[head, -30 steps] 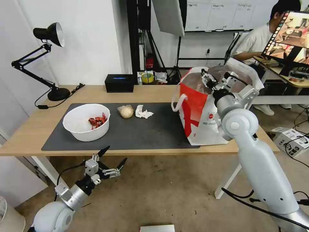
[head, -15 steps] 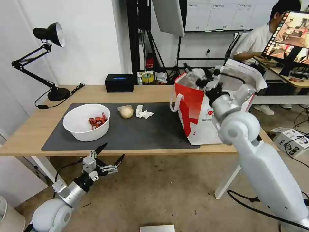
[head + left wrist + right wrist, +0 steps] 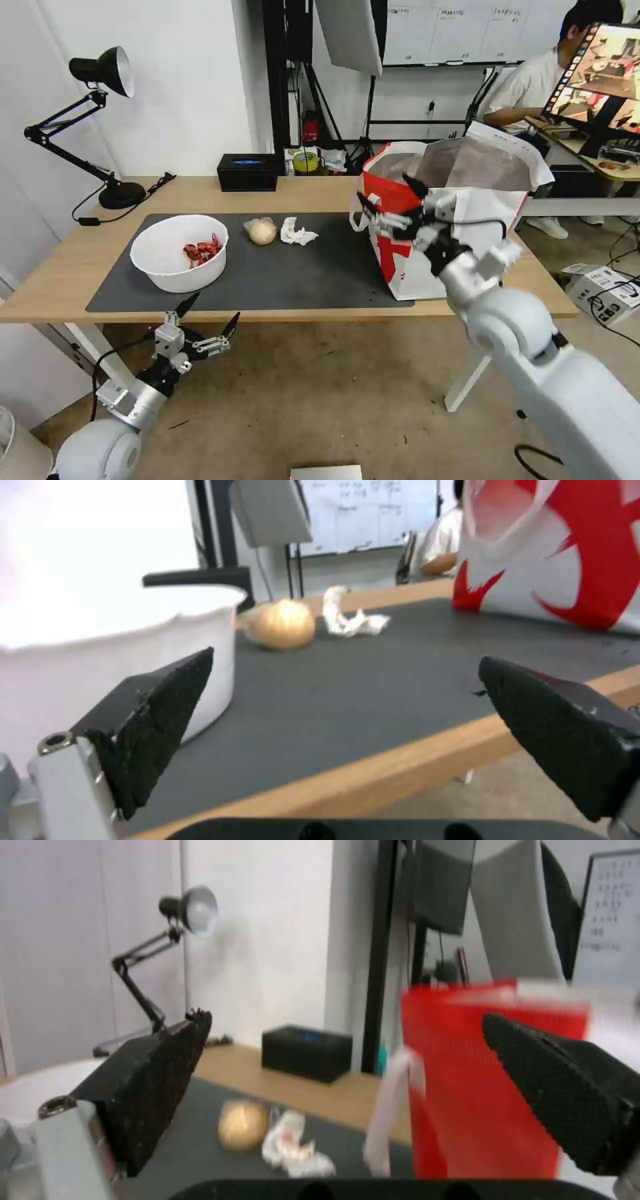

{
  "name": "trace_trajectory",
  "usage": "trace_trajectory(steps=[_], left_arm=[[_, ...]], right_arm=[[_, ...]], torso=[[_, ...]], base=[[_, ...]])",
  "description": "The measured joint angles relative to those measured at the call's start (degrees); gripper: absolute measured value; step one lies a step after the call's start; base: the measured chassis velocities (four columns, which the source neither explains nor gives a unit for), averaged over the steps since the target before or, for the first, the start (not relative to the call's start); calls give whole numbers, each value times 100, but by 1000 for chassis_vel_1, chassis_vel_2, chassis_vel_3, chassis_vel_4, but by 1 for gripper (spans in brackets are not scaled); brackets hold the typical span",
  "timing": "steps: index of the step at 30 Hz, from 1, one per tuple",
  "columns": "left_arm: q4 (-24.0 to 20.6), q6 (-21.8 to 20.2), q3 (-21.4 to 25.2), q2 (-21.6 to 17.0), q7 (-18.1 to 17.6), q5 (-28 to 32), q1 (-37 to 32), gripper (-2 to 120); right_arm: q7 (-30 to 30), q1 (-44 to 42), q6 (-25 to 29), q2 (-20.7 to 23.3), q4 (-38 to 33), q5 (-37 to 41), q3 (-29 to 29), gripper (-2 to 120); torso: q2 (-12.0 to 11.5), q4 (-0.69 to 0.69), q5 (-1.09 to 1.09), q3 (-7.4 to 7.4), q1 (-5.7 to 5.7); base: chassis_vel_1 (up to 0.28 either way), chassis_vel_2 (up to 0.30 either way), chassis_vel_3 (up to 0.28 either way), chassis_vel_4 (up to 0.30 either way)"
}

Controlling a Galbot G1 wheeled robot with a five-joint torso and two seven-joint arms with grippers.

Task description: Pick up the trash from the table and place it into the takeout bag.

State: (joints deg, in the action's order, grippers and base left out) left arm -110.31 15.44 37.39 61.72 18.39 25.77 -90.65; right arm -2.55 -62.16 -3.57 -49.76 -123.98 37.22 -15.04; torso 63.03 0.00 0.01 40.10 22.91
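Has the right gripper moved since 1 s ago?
Yes. The right gripper, open, has come out of the takeout bag mouth and now sits in front of its red panel, toward the tissue.

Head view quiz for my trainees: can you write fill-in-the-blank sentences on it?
1. The white round bowl holds ___ shells.
2. The plastic-wrapped yellowish bun lies between that bowl and the crumpled white ___.
3. The left gripper hangs ___ the light wood table's front edge.
4. The right gripper, beside the white and red takeout bag, is ___.

Missing: red; tissue; below; open

One bowl (image 3: 179,252), one bun (image 3: 261,231), one tissue (image 3: 297,233), one bag (image 3: 453,213)
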Motion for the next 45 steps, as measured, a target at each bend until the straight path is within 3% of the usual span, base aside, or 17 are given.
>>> trace_trajectory(steps=[4,11,19,45], left_arm=[[75,24,91,47,-5,-13,-74,100],[388,182,265,239,3,-16,-261,100],[590,279,334,358,-122,-51,-295,100],[669,248,211,464,-132,-119,-267,100]], right_arm=[[2,-630,226,-26,-102,-191,-179,100],[133,-2167,1337,-663,122,-1210,-397,100],[25,-2793,1928,-1116,642,-1715,-320,100],[4,-2701,1801,-1364,959,-1760,88,100]], torso=[[0,0,-1,0,0],[1,0,-1,-1,-1],[0,1,-1,0,-1],[0,0,-1,0,1]], base=[[0,0,0,0],[0,0,0,0],[0,0,0,0],[0,0,0,0]])
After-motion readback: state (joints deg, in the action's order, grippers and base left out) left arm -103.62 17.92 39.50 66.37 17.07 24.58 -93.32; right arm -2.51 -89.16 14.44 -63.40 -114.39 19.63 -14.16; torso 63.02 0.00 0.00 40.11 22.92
